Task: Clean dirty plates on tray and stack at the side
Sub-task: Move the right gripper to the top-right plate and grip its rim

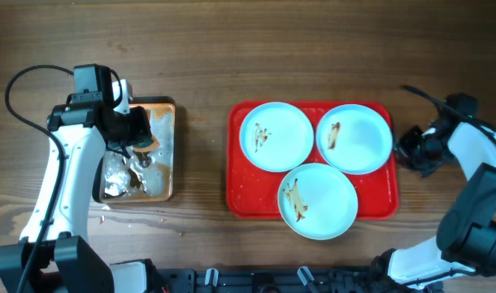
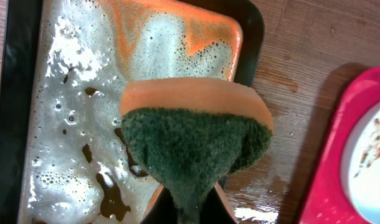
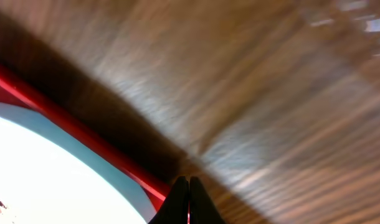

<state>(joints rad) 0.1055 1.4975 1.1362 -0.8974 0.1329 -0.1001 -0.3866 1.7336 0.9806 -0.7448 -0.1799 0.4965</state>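
Observation:
Three pale plates lie on the red tray point(image 1: 237, 181): one at the top left point(image 1: 276, 136), one at the top right point(image 1: 354, 137), one at the front point(image 1: 319, 200). Each has brown smears. My left gripper point(image 1: 138, 140) is shut on an orange and green sponge point(image 2: 193, 134) and holds it above the dark metal tray point(image 1: 165, 175), which is full of foam. My right gripper point(image 3: 189, 186) is shut and empty, just off the red tray's right edge point(image 3: 84, 134), beside the top right plate point(image 3: 47, 168).
The dark metal tray point(image 2: 15, 112) holds soapy foam and brown water. Wet patches lie on the wooden table point(image 1: 199, 73) next to it. A black cable runs by the left arm point(image 1: 20, 89).

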